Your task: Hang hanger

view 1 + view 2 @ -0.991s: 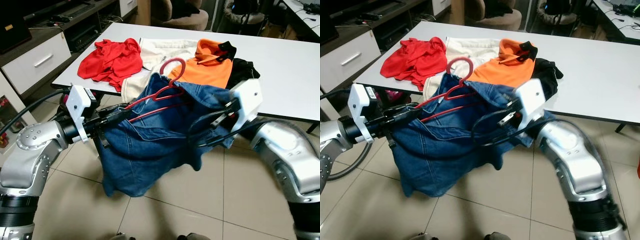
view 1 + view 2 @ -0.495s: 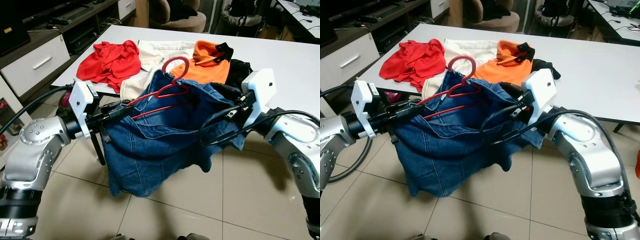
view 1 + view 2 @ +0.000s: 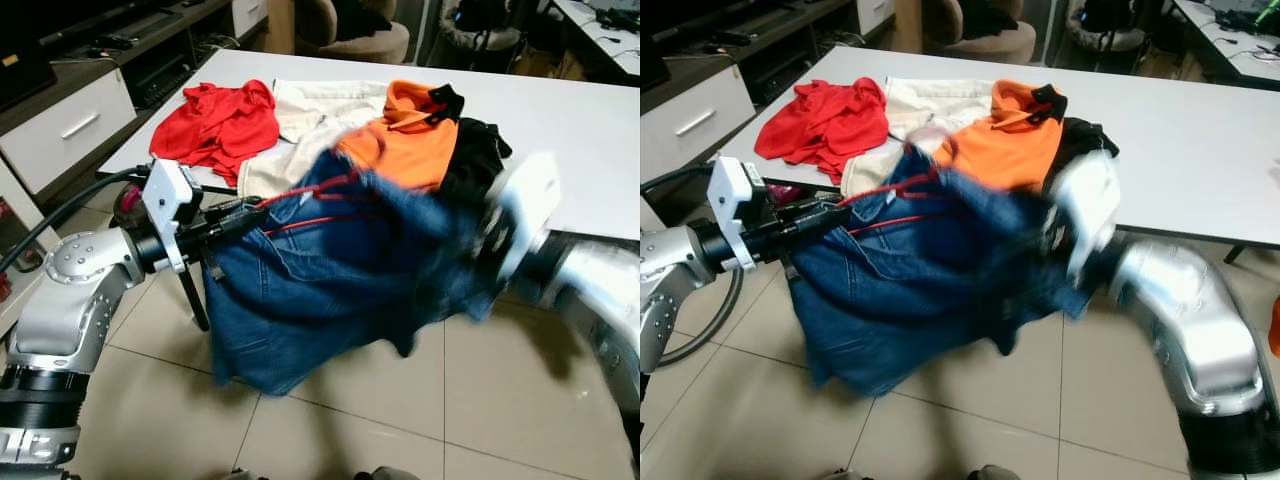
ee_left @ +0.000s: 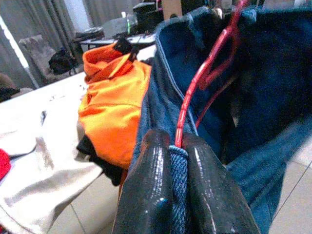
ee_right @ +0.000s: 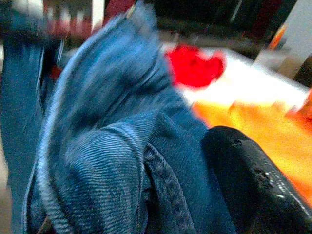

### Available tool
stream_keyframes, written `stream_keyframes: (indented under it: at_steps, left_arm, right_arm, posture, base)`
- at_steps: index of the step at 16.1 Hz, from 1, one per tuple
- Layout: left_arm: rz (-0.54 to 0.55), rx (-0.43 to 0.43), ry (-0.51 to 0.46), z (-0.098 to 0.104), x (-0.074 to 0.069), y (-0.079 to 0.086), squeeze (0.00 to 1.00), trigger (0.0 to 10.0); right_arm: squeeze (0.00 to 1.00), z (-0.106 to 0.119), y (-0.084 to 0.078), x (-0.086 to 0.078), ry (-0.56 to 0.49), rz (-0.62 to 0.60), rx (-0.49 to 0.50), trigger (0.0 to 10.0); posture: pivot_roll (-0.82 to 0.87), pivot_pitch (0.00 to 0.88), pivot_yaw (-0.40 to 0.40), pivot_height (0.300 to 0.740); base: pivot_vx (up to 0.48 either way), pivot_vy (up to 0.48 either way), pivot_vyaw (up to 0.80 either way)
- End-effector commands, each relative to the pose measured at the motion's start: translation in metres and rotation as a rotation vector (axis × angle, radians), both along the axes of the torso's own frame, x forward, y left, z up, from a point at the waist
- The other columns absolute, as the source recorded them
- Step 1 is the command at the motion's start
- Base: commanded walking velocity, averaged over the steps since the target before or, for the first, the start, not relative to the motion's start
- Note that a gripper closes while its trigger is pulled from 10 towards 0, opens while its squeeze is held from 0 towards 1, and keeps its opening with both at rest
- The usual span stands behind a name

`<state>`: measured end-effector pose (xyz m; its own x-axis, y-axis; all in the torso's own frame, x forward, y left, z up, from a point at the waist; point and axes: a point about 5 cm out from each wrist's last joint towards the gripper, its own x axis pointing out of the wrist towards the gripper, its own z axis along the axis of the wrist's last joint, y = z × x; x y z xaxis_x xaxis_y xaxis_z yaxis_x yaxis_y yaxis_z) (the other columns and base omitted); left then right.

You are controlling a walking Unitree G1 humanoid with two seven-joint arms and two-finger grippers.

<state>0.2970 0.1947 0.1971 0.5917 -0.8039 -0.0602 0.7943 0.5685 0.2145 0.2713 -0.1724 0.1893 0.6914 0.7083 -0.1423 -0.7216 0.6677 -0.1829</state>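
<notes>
Both left gripper (image 4: 178,151) fingers pinch jeans (image 3: 330,280), red hanger (image 4: 204,73).

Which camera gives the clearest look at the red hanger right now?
The left wrist view. There the red hanger runs sharp from between the left tool fingers up through the blue denim garment. Both eye views show it as blurred red lines; the right wrist view is too blurred to tell.

White table (image 3: 585,120) — red (image 3: 220,120), cream (image 3: 310,105), orange (image 3: 405,145) and black (image 3: 480,150) garments heaped on it.
</notes>
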Motion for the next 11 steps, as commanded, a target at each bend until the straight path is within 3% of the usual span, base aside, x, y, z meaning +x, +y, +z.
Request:
stream_keyframes:
  at_steps: [1,3,4,7,10,11]
  left_arm:
    - [0.021,-0.005,-0.011,0.002,0.002,0.0,0.0,0.0]
    - [0.022,-0.013,-0.009,0.004,0.002,0.0,0.0,0.0]
    - [0.026,-0.01,-0.007,0.004,0.002,0.0,0.0,0.0]
    - [0.036,0.001,-0.01,0.004,0.004,0.001,0.0,0.0]
    - [0.032,-0.008,-0.016,0.006,0.004,-0.002,0.0,0.0]
    - [0.029,-0.004,-0.016,0.005,0.004,-0.004,0.0,0.0]
  right_arm:
    - [1.0,-0.009,-0.001,0.005,-0.032,-0.062,-0.054,10.0]
    - [1.0,-0.003,-0.003,0.011,-0.085,-0.154,0.021,10.0]
    - [0.0,0.002,-0.003,0.012,-0.118,-0.162,0.055,10.0]
    - [0.0,0.015,-0.002,0.007,-0.217,-0.099,0.131,10.0]
    - [0.0,0.025,0.002,0.003,-0.222,-0.022,0.204,10.0]
    - [0.07,0.011,0.004,0.003,-0.193,0.004,-0.001,10.0]
  posture:
    - [-0.19,0.0,0.013,0.74]
    - [-0.18,0.0,0.023,0.74]
    - [-0.18,0.0,0.024,0.74]
    - [-0.18,0.0,0.023,0.74]
    - [-0.18,0.0,0.023,0.74]
    - [-0.18,0.0,0.023,0.74]
  base:
    - [0.0,0.0,0.0]
    - [0.0,0.0,0.0]
    - [0.0,0.0,0.0]
    - [0.0,0.0,0.0]
    - [0.0,0.0,0.0]
    - [0.0,0.0,0.0]
